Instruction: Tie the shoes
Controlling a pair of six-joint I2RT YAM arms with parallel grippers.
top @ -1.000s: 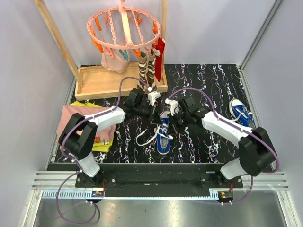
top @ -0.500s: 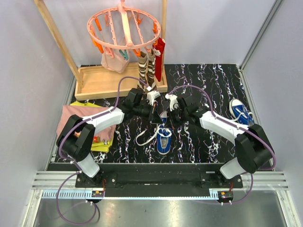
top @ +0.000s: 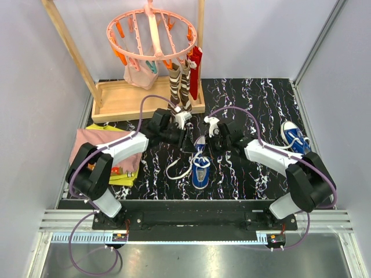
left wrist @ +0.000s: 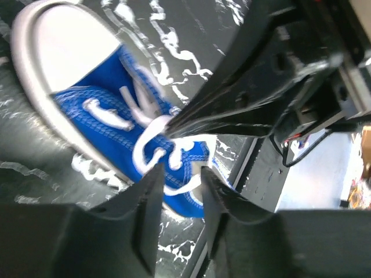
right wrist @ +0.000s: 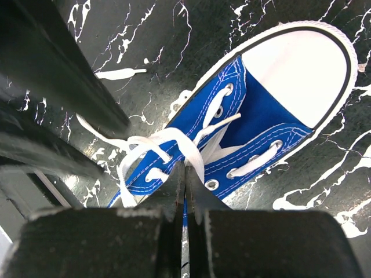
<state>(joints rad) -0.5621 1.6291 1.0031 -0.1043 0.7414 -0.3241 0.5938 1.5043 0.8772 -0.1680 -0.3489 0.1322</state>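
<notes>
Knot-forming is under way on the blue shoe (top: 200,167) at mid-table (top: 255,98): the right gripper (right wrist: 185,174) has its jaws clenched on the white lace (right wrist: 159,138), while the left gripper (left wrist: 179,174) hangs with jaws released over the eyelets and likely needs to grasp the free strand next

My own blurred left fingers (left wrist: 145,220) hide the heel of the sneaker (left wrist: 69,95) at 6 o'clock; the out-of-focus right arm (left wrist: 272,75) covers its 2 o'clock side. Under my right fingers (right wrist: 171,197), a loop of the lace (right wrist: 156,139) disappears.
</notes>
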